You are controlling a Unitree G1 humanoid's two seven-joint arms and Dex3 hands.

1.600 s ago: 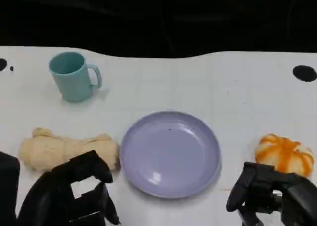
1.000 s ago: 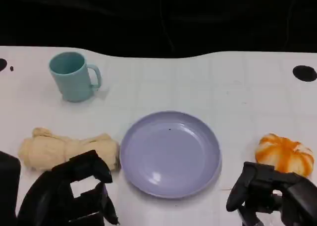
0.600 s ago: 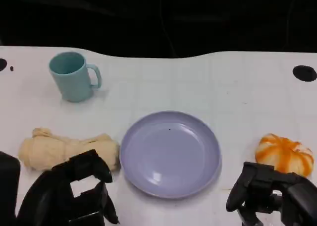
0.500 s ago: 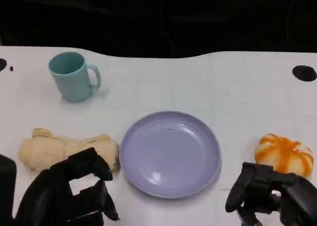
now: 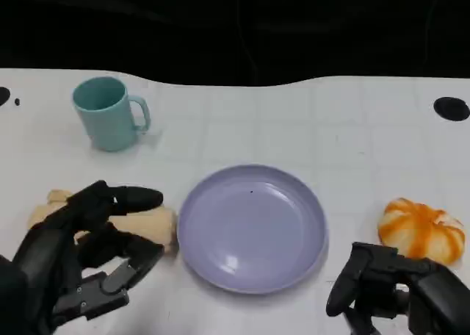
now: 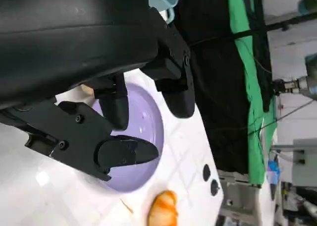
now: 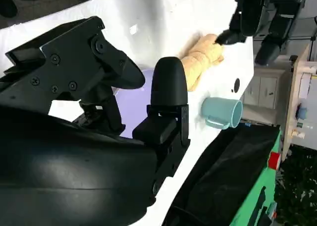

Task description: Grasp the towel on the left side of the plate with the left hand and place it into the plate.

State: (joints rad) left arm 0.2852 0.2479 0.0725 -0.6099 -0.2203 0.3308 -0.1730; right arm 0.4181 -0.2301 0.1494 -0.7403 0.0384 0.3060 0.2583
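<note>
Towel (image 5: 150, 221), a cream roll lying lengthwise on the white table (image 5: 294, 122), sits just left of the lavender plate (image 5: 252, 228), its near end almost touching the rim, and much of it is covered by my left hand (image 5: 84, 239). That hand hangs over the roll with its fingers (image 5: 125, 198) spread apart and nothing gripped between them (whether any fingertip actually touches the cloth I cannot tell). From the right wrist view the towel (image 7: 202, 59) lies beside the plate (image 7: 141, 87) with my left hand's fingers over its far end. My right hand (image 5: 389, 294) hovers above the table's near right, fingers curled in on nothing. An orange pumpkin (image 5: 421, 229) sits right of the plate, near that hand, and a teal mug (image 5: 109, 113) stands well behind the towel
</note>
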